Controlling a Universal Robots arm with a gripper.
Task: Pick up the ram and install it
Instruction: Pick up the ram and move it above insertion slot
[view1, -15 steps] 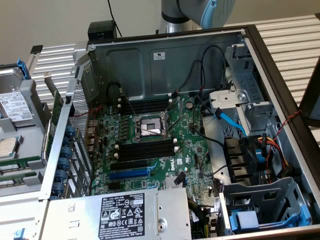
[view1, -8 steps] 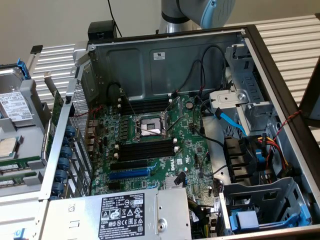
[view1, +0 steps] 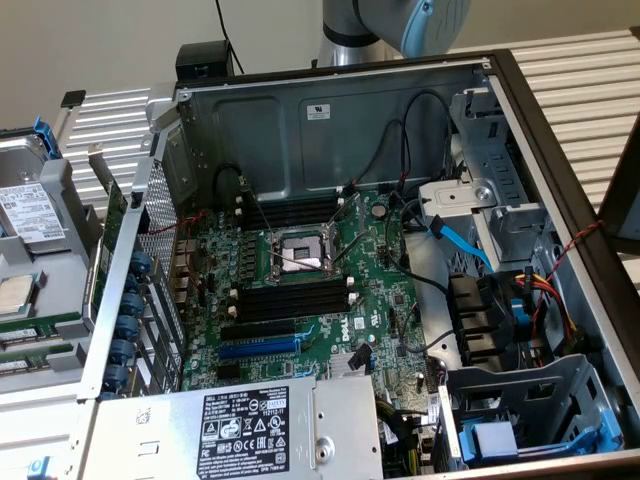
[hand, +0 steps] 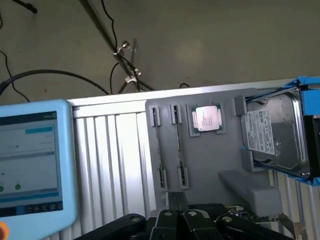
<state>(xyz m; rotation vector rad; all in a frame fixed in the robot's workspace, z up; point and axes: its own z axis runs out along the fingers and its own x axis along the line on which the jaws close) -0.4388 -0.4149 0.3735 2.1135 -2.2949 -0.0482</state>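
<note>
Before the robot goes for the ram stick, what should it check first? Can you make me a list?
1. Ram waiting in the side tray: ok.
2. Gripper ready to grab: not ok, it is shut.
3. Computer case open: ok.
4. Black memory slots free: ok, they look empty.
5. Slots' white end clips open: cannot tell.

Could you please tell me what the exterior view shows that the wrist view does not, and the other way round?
Exterior view: the open computer case, its motherboard with black memory slots, and the power supply. Wrist view: the shut gripper, a blue-framed touchscreen pendant and cables on the floor. Both: the grey parts tray holding a hard drive and a processor chip.
</note>
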